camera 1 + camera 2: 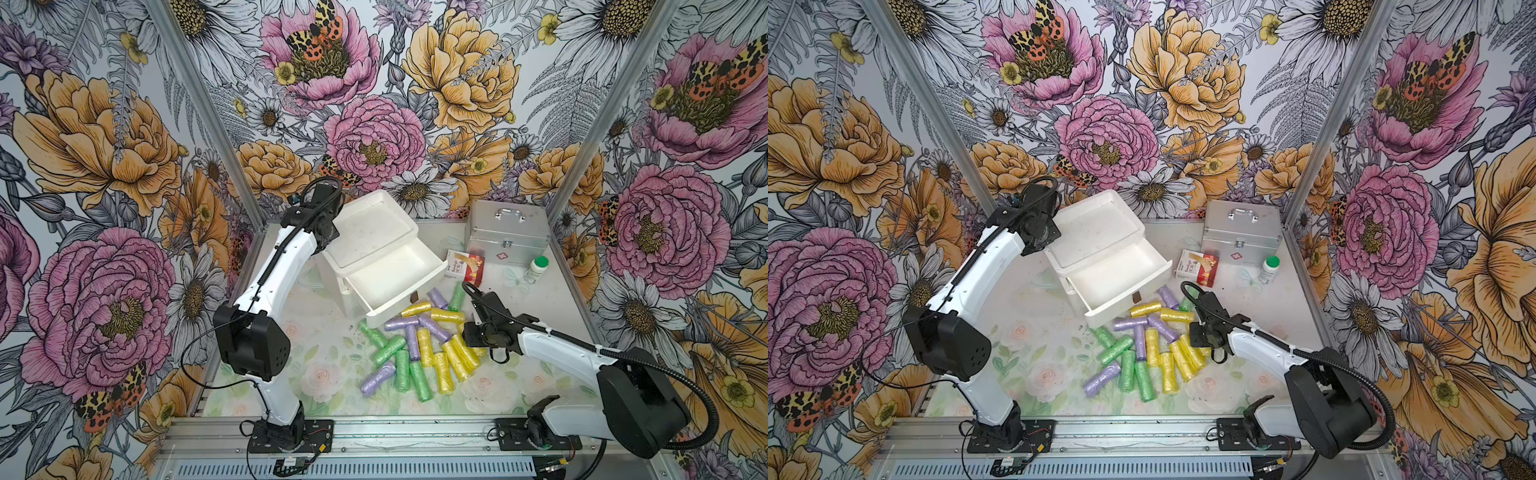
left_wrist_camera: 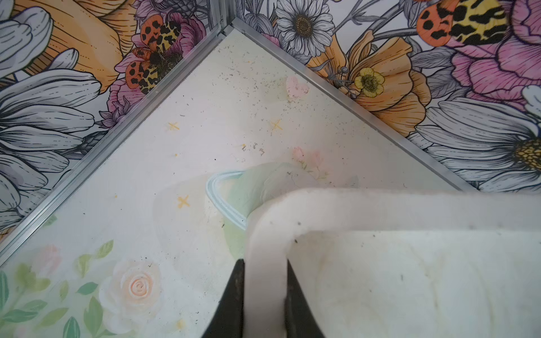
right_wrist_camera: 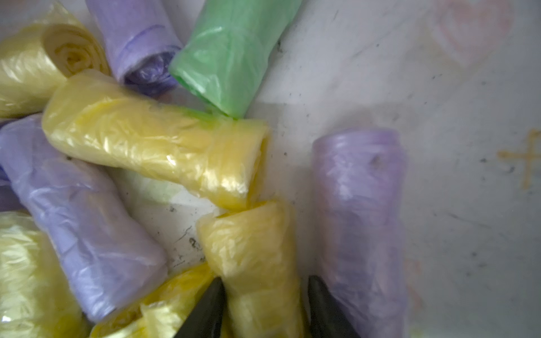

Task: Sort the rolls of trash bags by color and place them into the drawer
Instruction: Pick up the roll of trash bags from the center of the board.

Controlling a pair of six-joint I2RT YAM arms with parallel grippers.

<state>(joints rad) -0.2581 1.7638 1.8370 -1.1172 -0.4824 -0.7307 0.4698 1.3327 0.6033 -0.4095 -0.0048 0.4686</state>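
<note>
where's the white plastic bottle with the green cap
In both top views the white green-capped bottle stands far right, before the silver metal case, beside the red-and-white carton.

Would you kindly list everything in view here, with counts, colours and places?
Yellow rolls: about seven, pastel yellow, in the pile on the table in front of the drawer.
Green rolls: about five, light green, same pile.
Lilac rolls: about six, lilac, same pile.
Drawer unit: one, white, back centre.
Drawer: one, white, pulled open, empty.
Case: one, silver, back right.
Box: one, red and white, in front of the case.
Bottle: one, white with green cap, right of the box.
Table: one, pale floral print.
Left gripper: black, shut on the drawer unit's top rim.
Right gripper: black, jaws astride one yellow roll, grip unclear.
</note>
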